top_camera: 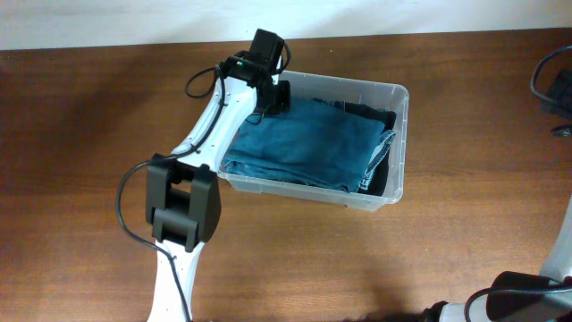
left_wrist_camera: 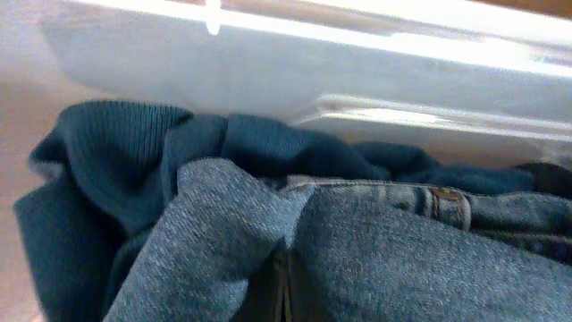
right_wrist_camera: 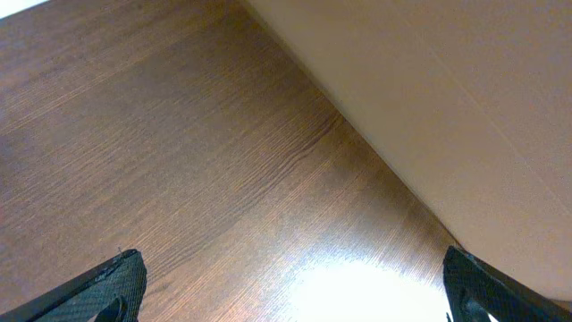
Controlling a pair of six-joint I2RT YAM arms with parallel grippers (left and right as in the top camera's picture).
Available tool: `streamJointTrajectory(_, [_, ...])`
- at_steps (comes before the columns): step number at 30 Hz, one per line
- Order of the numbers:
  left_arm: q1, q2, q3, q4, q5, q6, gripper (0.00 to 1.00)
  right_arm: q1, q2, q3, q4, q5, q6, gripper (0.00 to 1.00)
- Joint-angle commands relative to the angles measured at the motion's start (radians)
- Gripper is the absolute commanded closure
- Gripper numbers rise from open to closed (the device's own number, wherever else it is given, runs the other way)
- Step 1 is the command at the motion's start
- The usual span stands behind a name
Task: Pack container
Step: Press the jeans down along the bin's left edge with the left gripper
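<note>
The container (top_camera: 400,134), upper centre of the overhead view, holds folded clothes (top_camera: 304,143). The left fingers (top_camera: 275,97), clenched at its upper-left corner, should press fabric gently below the rim. The right fingers (right_wrist_camera: 116,284) hang released.

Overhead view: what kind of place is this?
Probably an indoor lab or office bench set up for robot work: a bare wooden table against a plain pale wall, loose cables at its right edge, and a clear container of folded clothes.

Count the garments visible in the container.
3: teal knit against the container wall, denim jeans overlapping it, dark fabric at the container's right end. More may be hidden beneath.
</note>
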Motion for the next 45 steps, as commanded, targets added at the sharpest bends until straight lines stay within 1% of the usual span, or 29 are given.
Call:
streamJointTrajectory(1, [-0.026,-0.161,0.021,-0.050,0.041,-0.014,1.00,-0.002,0.000,0.005,0.003,0.012,0.015,0.02])
streamJointTrajectory(4, [-0.037,-0.274,0.021,-0.094,0.040,-0.017,1.00,-0.002,0.000,0.005,0.003,0.012,0.015,0.01])
streamJointTrajectory(8, [-0.071,-0.366,0.021,-0.210,0.037,-0.018,1.00,-0.002,0.000,0.005,0.003,0.012,0.015,0.02])
streamJointTrajectory(12, [-0.099,-0.378,0.019,-0.329,0.036,-0.030,0.99,-0.002,0.000,0.005,0.003,0.012,0.015,0.01])
streamJointTrajectory(17, [-0.108,-0.352,-0.031,-0.393,0.029,-0.040,0.99,-0.002,0.000,0.005,0.003,0.012,0.015,0.01])
streamJointTrajectory(24, [-0.127,-0.277,-0.190,-0.371,0.030,-0.040,0.99,-0.002,0.000,0.005,0.003,0.012,0.015,0.02])
streamJointTrajectory(28, [-0.136,-0.208,-0.326,-0.268,0.030,-0.040,0.99,-0.002,0.000,0.005,0.003,0.012,0.015,0.02])
streamJointTrajectory(32, [-0.136,-0.143,-0.393,-0.188,0.029,-0.040,1.00,-0.002,0.000,0.005,0.003,0.012,0.015,0.02])
streamJointTrajectory(36, [-0.136,-0.077,-0.403,-0.158,0.030,-0.040,0.99,-0.002,0.000,0.005,0.003,0.012,0.015,0.01])
streamJointTrajectory(39, [-0.136,-0.063,-0.402,-0.154,0.029,-0.040,1.00,-0.002,0.000,0.005,0.003,0.012,0.015,0.01])
streamJointTrajectory(41, [-0.136,-0.073,-0.381,-0.169,0.029,-0.040,1.00,-0.002,0.000,0.005,0.003,0.012,0.015,0.02])
streamJointTrajectory(45, [-0.136,-0.126,-0.278,-0.247,0.010,-0.040,1.00,-0.002,0.000,0.005,0.003,0.012,0.015,0.02])
